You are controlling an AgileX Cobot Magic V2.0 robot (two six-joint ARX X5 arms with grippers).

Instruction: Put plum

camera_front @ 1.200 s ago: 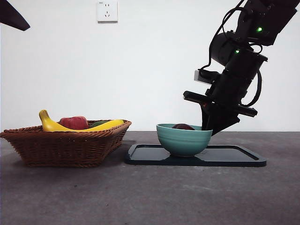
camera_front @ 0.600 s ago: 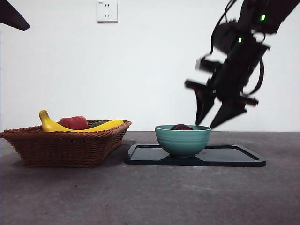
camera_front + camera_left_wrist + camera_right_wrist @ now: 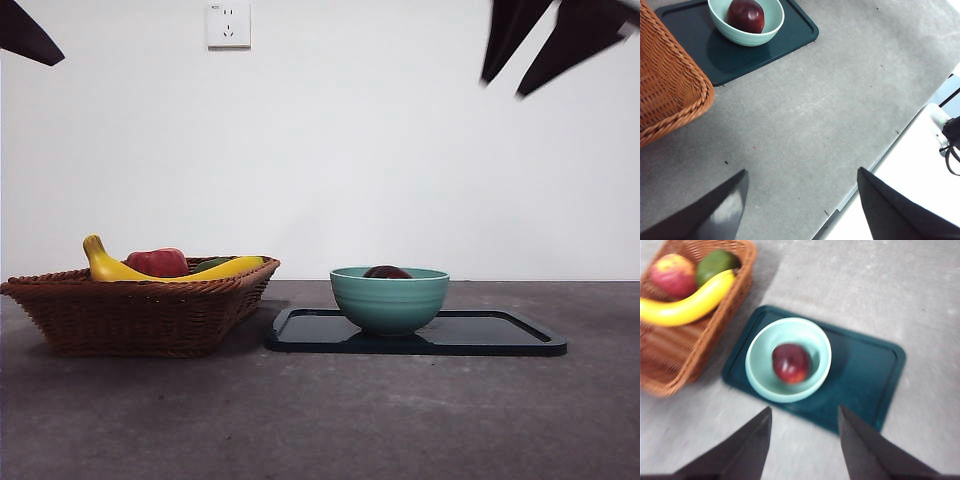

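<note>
The grey counter [image 3: 320, 400] carries a wicker basket [image 3: 140, 305] with a banana [image 3: 180, 270], a red fruit [image 3: 158, 262] and a green fruit [image 3: 715, 264]. Beside it a dark tray [image 3: 500, 335] bears a teal bowl [image 3: 390, 298]. The plum [image 3: 791, 363] lies inside the bowl, well below the right gripper [image 3: 530, 55], whose jaws are apart and empty. The left gripper [image 3: 800, 200] hangs aside, jaws spread, far from the plum.

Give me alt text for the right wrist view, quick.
A dark red plum lies in a pale green bowl on a dark tray. The right pincer hangs open and empty above them. Beside the tray, a wicker basket holds a banana, a red fruit and a green one.
</note>
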